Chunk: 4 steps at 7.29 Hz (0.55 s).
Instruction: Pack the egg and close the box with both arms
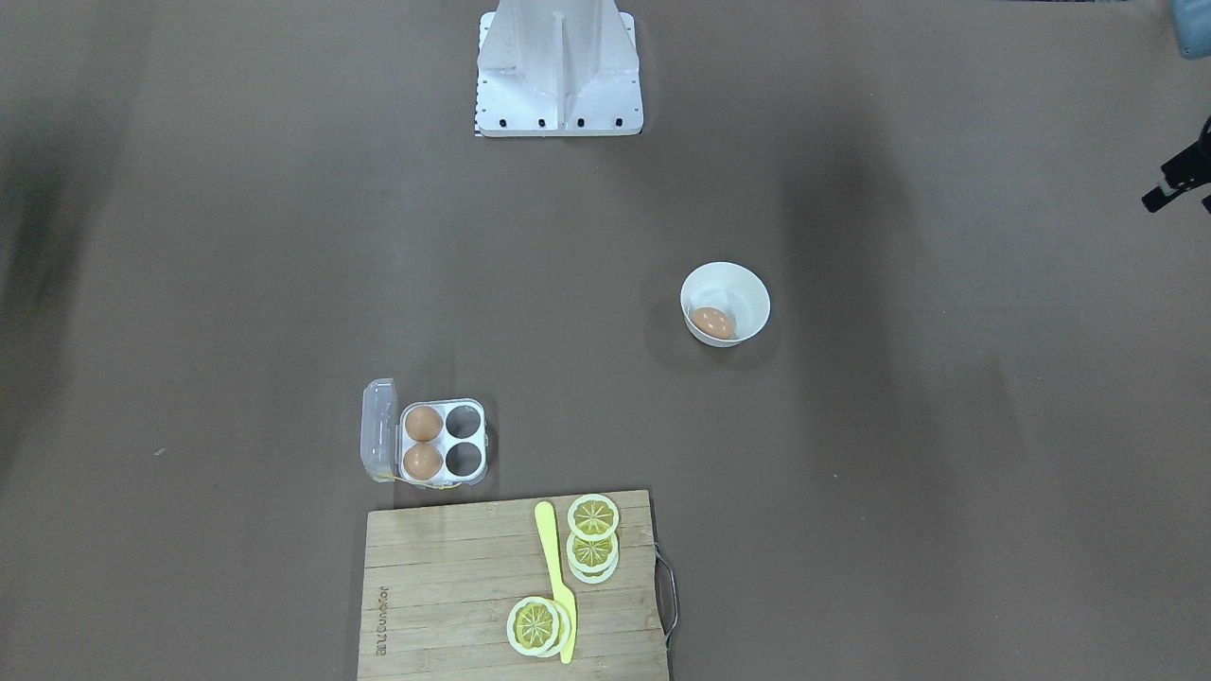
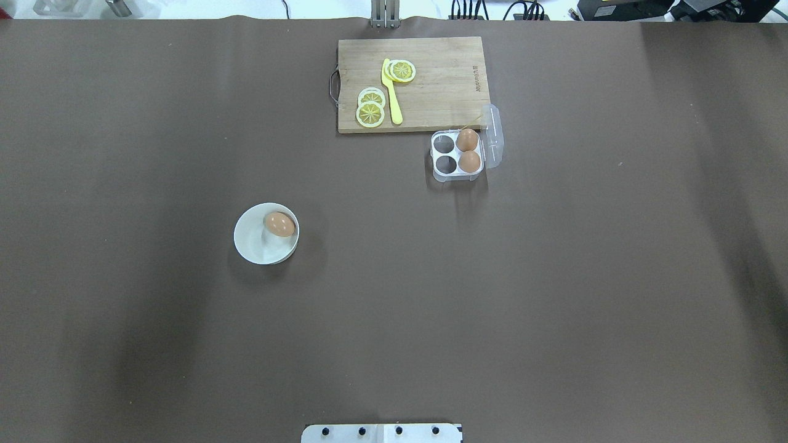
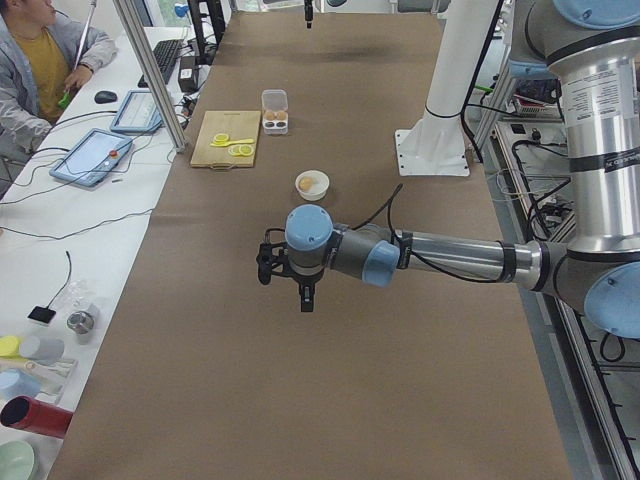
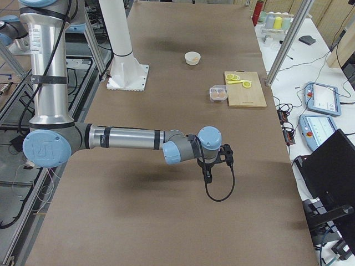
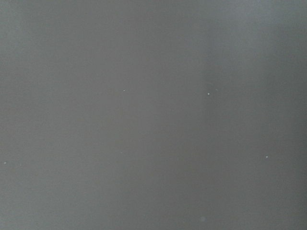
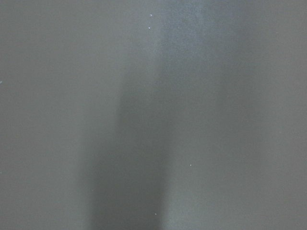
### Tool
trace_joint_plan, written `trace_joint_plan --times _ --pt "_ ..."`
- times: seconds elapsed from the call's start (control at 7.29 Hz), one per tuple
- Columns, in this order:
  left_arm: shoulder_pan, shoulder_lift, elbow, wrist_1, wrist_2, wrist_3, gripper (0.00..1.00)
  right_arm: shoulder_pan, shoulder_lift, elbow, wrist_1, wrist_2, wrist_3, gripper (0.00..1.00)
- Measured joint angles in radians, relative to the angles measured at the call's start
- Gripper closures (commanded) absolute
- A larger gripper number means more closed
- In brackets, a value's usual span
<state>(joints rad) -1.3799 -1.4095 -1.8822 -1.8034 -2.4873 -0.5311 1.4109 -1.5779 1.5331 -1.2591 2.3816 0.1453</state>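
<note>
One light-brown egg [image 1: 712, 323] lies in a round white bowl [image 1: 747, 284]; it also shows in the overhead view [image 2: 279, 224]. The clear box [image 1: 444, 441] stands open, its lid [image 1: 378, 430] folded back. Two eggs [image 1: 423, 423] fill the cups beside the lid, and the other two cups [image 1: 463, 458] are empty. My left gripper [image 3: 305, 298] hangs over bare table far from the bowl; a black part of it shows at the front view's right edge [image 1: 1173, 184]. My right gripper [image 4: 207, 174] hangs over bare table far from the box. The left one is open; I cannot tell whether the right one is. Both wrist views show only table.
A wooden cutting board [image 1: 454, 586] with lemon slices [image 1: 593, 517] and a yellow knife [image 1: 556, 577] lies right beside the box. The white pedestal [image 1: 558, 71] stands at the robot's side. An operator [image 3: 35, 55] sits beyond the table's edge.
</note>
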Motion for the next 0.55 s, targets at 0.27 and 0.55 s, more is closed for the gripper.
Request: trace_joint_plan --times 0.27,0.55 --pt "0.154 -0.144 -0.038 0.000 0.008 -0.407 0.03 -0.001 0.001 0.001 0.001 -0.003 -0.001 0.00" --pt "0.312 -0.305 -0.037 0.005 0.065 -0.799 0.03 -0.001 0.001 0.001 0.001 -0.003 -0.001 0.00"
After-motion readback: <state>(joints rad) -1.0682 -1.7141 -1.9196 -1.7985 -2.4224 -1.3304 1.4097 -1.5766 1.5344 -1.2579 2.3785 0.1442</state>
